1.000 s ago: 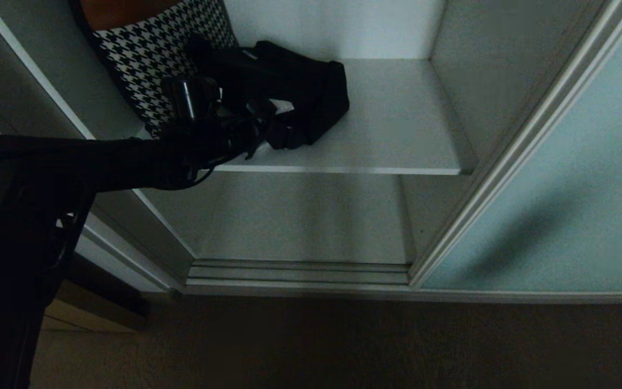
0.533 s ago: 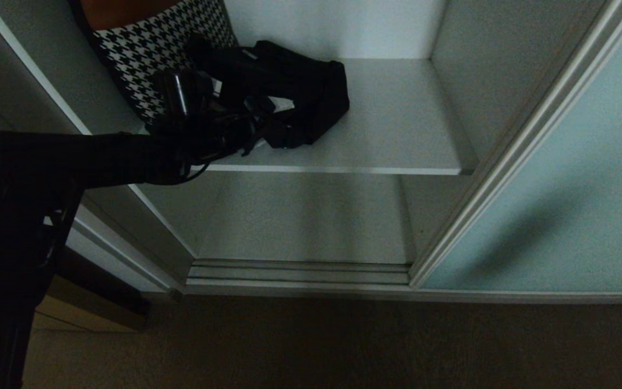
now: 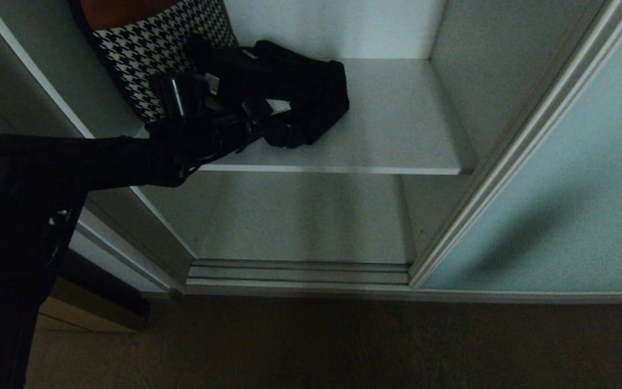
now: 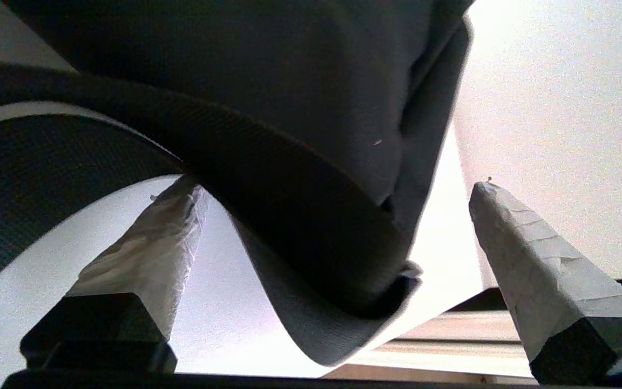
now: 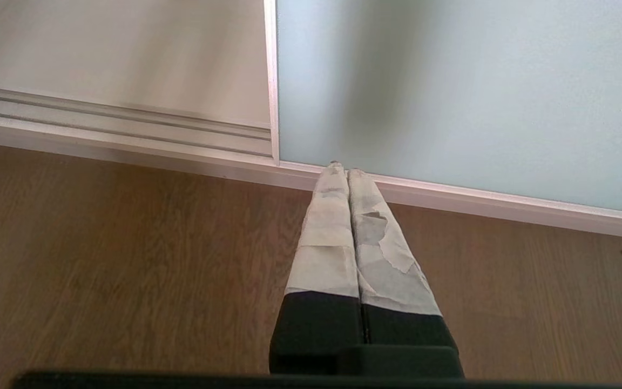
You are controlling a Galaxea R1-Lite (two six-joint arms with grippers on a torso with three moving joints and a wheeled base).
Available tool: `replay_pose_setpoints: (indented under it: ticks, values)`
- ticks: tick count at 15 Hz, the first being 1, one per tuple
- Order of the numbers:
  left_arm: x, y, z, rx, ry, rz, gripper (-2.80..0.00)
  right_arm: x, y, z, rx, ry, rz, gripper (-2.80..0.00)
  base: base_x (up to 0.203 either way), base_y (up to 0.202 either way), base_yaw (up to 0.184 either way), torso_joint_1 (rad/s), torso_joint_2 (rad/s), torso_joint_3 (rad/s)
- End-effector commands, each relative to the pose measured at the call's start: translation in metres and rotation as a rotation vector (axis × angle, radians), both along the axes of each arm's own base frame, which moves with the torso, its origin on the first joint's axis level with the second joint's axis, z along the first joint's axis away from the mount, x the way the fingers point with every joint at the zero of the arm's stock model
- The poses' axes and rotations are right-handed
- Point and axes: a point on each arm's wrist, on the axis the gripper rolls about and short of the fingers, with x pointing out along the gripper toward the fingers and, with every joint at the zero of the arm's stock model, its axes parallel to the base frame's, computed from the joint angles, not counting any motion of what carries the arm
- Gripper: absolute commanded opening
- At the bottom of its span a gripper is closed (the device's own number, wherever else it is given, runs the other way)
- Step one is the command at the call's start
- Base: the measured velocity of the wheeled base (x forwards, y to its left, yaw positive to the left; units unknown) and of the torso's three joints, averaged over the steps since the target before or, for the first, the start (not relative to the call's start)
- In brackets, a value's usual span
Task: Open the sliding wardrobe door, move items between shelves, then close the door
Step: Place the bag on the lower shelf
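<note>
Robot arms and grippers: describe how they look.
Left arm is black, with a thin dark cable looping under its wrist. The left gripper and right gripper have black bases and tapered fingers wrapped in wrinkled, peeling pale tape.

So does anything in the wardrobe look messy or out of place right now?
Only the black bag: it lies slumped on the upper shelf, its strap looping loose between the open left gripper's fingers. Nothing looks spilled or damaged.

Black bag (image 3: 289, 92), black-and-white houndstooth cushion (image 3: 154, 48) at its 9 o'clock, white-grey shelf (image 3: 397, 124), pale blue-green door (image 3: 570, 216), brown wood-grain floor (image 5: 127, 259)
</note>
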Motion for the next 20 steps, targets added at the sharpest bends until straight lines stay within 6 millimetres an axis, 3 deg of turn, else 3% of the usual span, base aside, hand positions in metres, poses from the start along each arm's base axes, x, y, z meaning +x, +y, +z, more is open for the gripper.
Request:
replay_pose_setpoints:
  ticks: [1, 16, 20]
  values:
    - [0.0004, 0.0004, -0.0005, -0.004, 0.001, 0.001, 0.00, -0.0001, 0.0000, 0.0000, -0.001, -0.002, 0.001, -2.80, 0.000, 0.000, 0.000, 0.000, 0.00, 0.000]
    - [0.0014, 0.0011, -0.0003, -0.025, -0.024, 0.076, 0.00, -0.0001, 0.0000, 0.0000, -0.001, -0.002, 0.001, -2.80, 0.000, 0.000, 0.000, 0.000, 0.00, 0.000]
    - [0.0011, 0.0011, -0.0051, -0.034, 0.002, 0.074, 0.00, 0.0000, 0.0000, 0.0000, -0.001, -0.001, 0.001, -2.80, 0.132, 0.000, 0.002, 0.002, 0.00, 0.001]
